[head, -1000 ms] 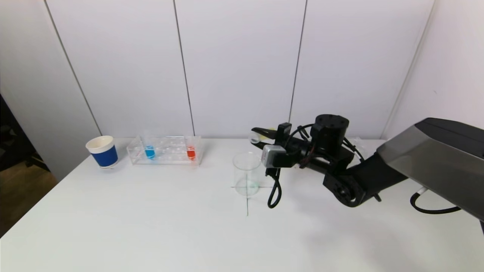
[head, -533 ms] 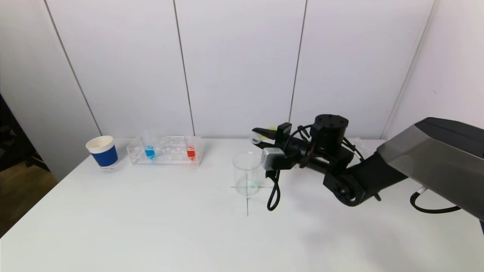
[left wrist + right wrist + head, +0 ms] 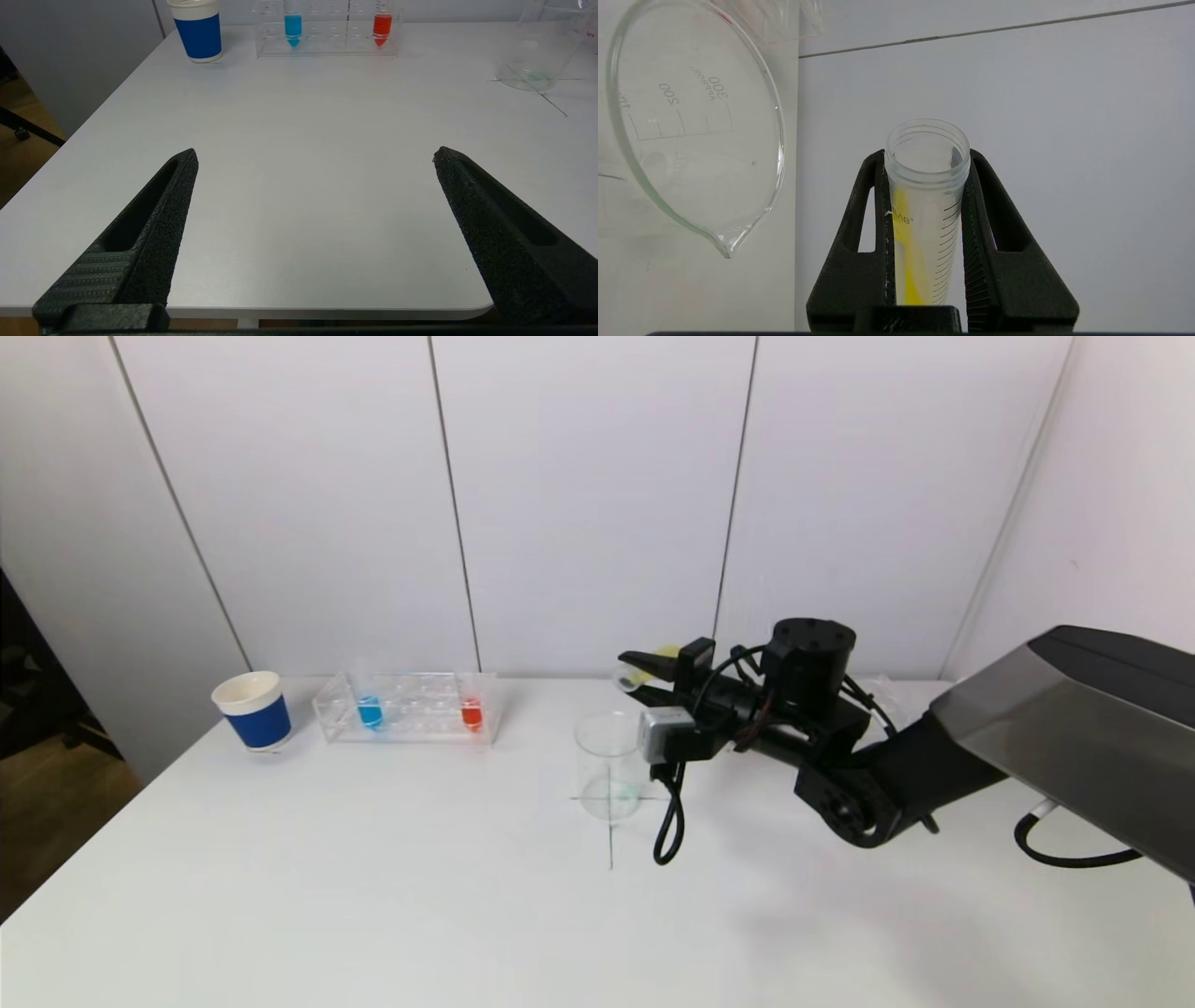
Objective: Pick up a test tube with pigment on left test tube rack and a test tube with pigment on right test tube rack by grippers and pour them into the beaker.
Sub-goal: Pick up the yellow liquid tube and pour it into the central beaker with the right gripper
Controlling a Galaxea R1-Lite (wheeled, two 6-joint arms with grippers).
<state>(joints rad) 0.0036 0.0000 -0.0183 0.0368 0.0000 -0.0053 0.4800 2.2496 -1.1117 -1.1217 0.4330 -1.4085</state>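
My right gripper is shut on a clear test tube with yellow pigment. It holds the tube on its side, just above and behind the rim of the glass beaker. In the right wrist view the tube's open mouth faces away and the beaker stands beside it. A faint greenish film lies at the beaker's bottom. The left rack holds a blue tube and a red tube. My left gripper is open over the table's front edge, out of the head view.
A blue paper cup stands left of the rack. A clear rack shows faintly behind my right arm. A black cable loop hangs from the wrist beside the beaker. Thin cross lines mark the table under the beaker.
My right gripper has turned slightly in place with the yellow tube still in its grip. Nothing else has moved.
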